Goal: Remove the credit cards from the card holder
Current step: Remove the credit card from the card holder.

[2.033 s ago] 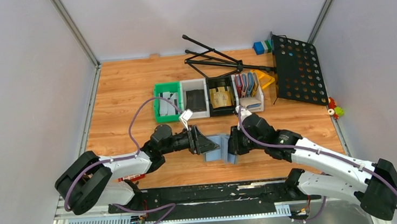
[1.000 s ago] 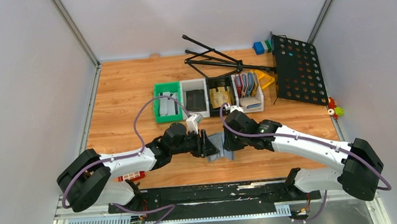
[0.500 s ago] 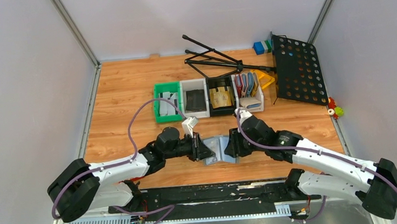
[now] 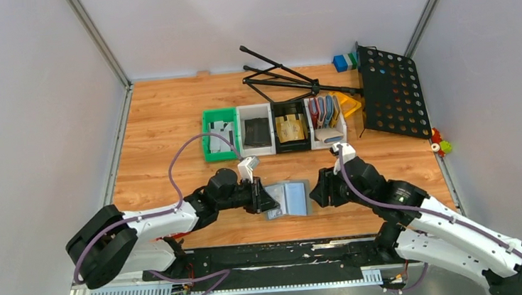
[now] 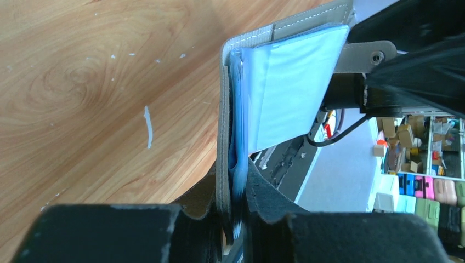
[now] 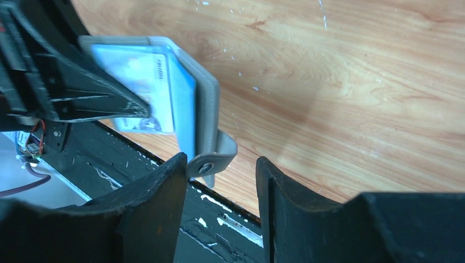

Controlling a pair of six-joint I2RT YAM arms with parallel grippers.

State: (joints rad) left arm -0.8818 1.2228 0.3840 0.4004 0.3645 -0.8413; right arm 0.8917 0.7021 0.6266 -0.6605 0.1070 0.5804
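the step in hand is opening the card holder (image 4: 292, 198) and getting at its first card; no card is out of it yet. the holder is held up over the front middle of the worktop (image 4: 163, 120), between the two arms, spread open with its pale blue inner side up. the left gripper (image 4: 268, 198) is clenched on the holder's left edge, and the left wrist view shows the grey cover and blue lining pinched between its fingers (image 5: 192, 230), with the free flap standing up off the wood.

the right gripper (image 4: 313, 193) sits just to the right of the holder with its fingers (image 6: 159, 203) spread and nothing in them. the holder's grey snap tab (image 6: 213, 159) hangs in the gap between them; whether it touches one finger cannot be told. a pale blue printed card (image 6: 137, 71) shows in the pocket facing the right wrist camera.

the next move likely calls for the right arm to reach left to the exposed card edge, close on the card alone and not on the tab or the pocket lip, and draw it out to the right while the left grip anchors the holder. the thin card will probably be slippery. the green bin (image 4: 207, 134) on the far side already holds grey cards and looks like the drop place.
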